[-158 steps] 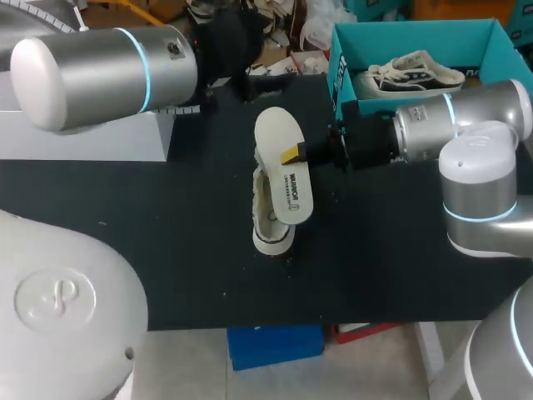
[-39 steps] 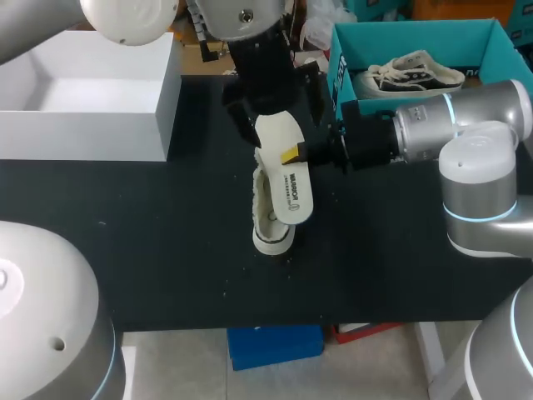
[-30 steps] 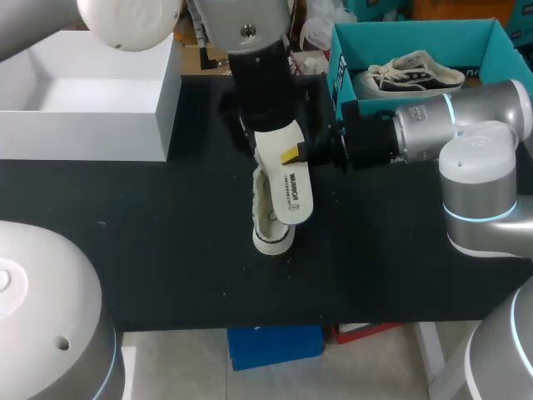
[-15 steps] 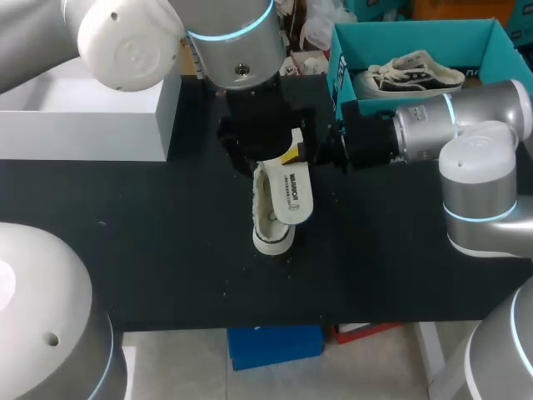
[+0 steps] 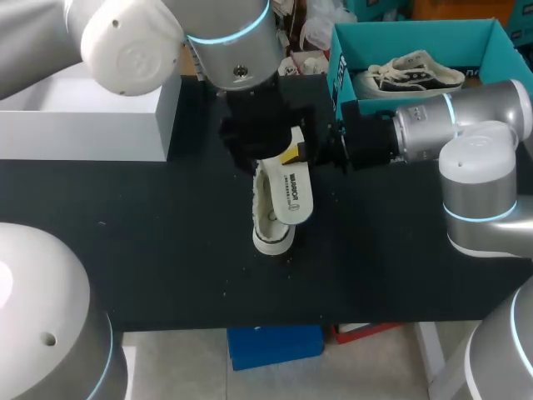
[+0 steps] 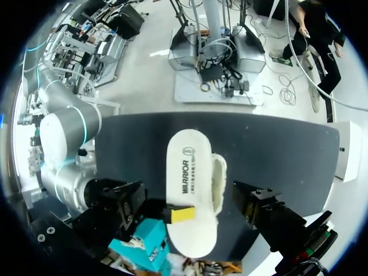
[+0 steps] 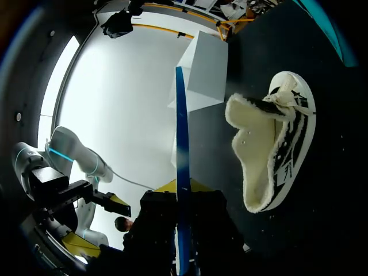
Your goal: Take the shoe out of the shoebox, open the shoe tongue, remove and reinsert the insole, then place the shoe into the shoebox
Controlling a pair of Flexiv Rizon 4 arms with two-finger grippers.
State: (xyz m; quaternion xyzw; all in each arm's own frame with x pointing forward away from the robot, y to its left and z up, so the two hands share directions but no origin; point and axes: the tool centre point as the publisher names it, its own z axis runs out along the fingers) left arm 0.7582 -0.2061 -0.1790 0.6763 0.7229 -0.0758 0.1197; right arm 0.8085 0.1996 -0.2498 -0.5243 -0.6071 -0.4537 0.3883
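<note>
Insole (image 5: 288, 187) pinched over the shoe (image 5: 266, 223), second gripper (image 6: 188, 200) straddling it

The white insole is off the counter (image 5: 166, 233), near its middle. Its printed face is turned up toward the head view. The right gripper (image 5: 293, 155) comes in from the right and pinches it on one long edge, with a yellow tip pressed on the printed face. In the right wrist view the insole shows edge-on as a thin strip running straight out between the two fingers, which clamp it from both sides.

The shoe stands upright on the black counter, just below and beside the insole. Its sole faces down and its fleecy lining is open upward. From the head view the insole covers much of the shoe. Whether its lower end touches the shoe cannot be told.

The left arm reaches in from the upper left, with the left gripper above the far end of the insole. In the left wrist view its two black fingers are spread wide, one on each side of the insole. There is a clear gap on both sides and the fingers touch nothing.

A teal shoebox (image 5: 341, 52) stands open at the far right corner of the counter, with another shoe (image 5: 414, 73) lying inside it. A white box (image 5: 83, 125) sits at the far left, well apart from the insole and the shoe.
</note>
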